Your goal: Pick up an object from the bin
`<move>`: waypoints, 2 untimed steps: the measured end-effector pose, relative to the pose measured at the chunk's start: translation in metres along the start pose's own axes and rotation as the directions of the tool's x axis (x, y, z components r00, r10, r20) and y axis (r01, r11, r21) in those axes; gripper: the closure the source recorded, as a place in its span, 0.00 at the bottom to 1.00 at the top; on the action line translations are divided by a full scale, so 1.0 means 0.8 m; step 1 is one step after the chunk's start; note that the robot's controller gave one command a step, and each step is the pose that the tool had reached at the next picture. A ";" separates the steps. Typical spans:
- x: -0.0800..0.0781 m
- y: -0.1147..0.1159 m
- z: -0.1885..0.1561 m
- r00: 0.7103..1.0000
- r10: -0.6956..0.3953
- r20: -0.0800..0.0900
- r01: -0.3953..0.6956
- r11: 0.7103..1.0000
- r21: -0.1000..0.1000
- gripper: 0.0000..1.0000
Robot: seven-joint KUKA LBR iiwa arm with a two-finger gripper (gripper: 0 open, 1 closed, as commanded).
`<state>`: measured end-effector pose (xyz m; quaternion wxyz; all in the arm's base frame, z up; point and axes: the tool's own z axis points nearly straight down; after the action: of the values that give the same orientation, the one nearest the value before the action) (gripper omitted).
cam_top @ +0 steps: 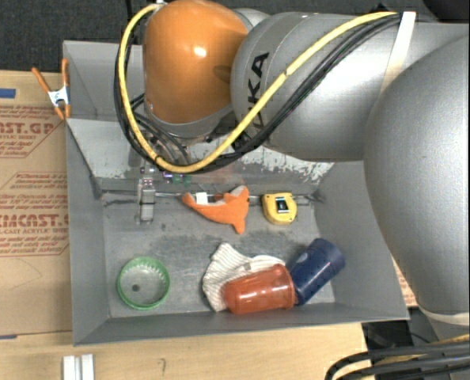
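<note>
My gripper (pixel 146 206) hangs low over the bin's back left part, just under the orange wrist cover, above bare floor. Nothing shows held in it. Closest to it, on its right, lies an orange plastic piece (pixel 224 207) with a white patch, flat on the floor. A small yellow tape measure (pixel 279 207) sits just right of that piece. In the front left corner, below the gripper, a green round lid (pixel 143 283) lies flat.
Along the front wall a white knitted cloth (pixel 224 266) lies under a red-orange cylinder (pixel 259 292), with a dark blue cylinder (pixel 316 269) leaning beside them. The big arm and its cables cover the bin's back and right side.
</note>
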<state>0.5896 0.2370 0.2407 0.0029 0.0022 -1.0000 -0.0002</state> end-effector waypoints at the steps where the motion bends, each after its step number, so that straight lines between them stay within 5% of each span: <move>1: -0.002 -0.002 -0.007 1.000 0.003 0.008 -0.003 1.000 -0.002 0.00; 2: 0.007 -0.021 0.048 0.995 -0.099 0.011 0.099 0.995 0.000 0.00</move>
<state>0.5838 0.2200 0.2022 -0.0027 0.0518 -0.9987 -0.0008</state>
